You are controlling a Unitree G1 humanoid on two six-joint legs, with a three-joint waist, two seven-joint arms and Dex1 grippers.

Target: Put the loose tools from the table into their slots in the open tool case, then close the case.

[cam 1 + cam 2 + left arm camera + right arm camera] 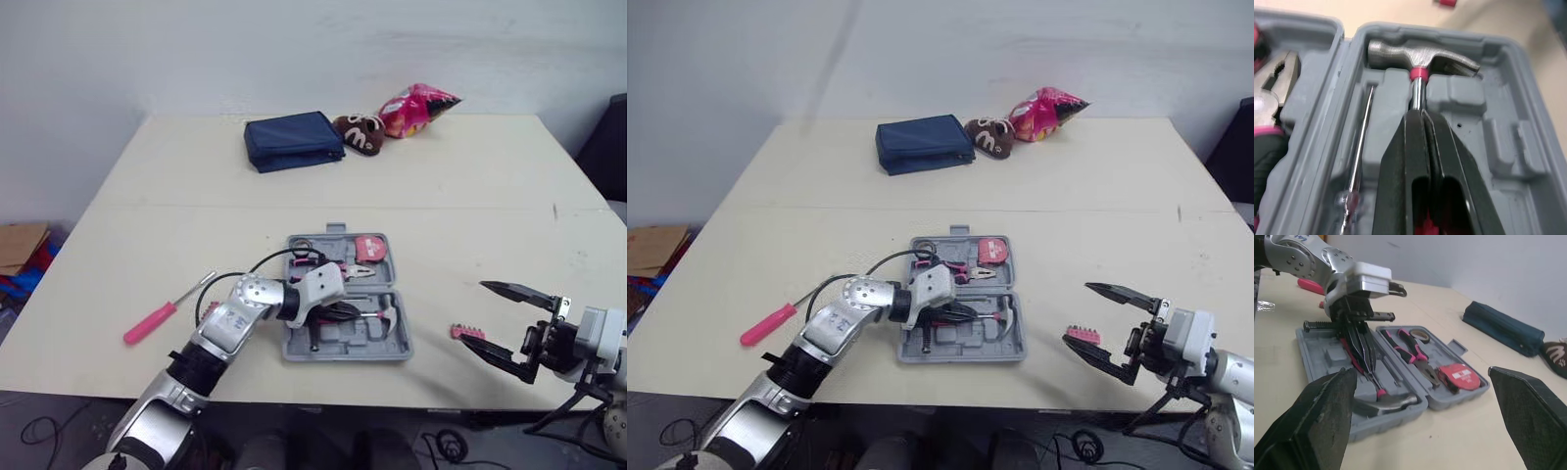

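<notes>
Seating the hammer (1420, 54) in the open tool case (338, 348).

The pink screwdriver (152, 321) is lying loose on my left, near the table's (441, 196) front edge. My left pincer (343, 311) is resting shut on the hammer's shaft in its slot in the case's near half. I judge pressing straight down, clear of the thin driver (1364, 132) alongside, is wisest. The pink bit strip (467, 333) is lying just beside my right pincer (477, 313), which is gaping wide near the front edge. Bare table behind is offering room.
</notes>
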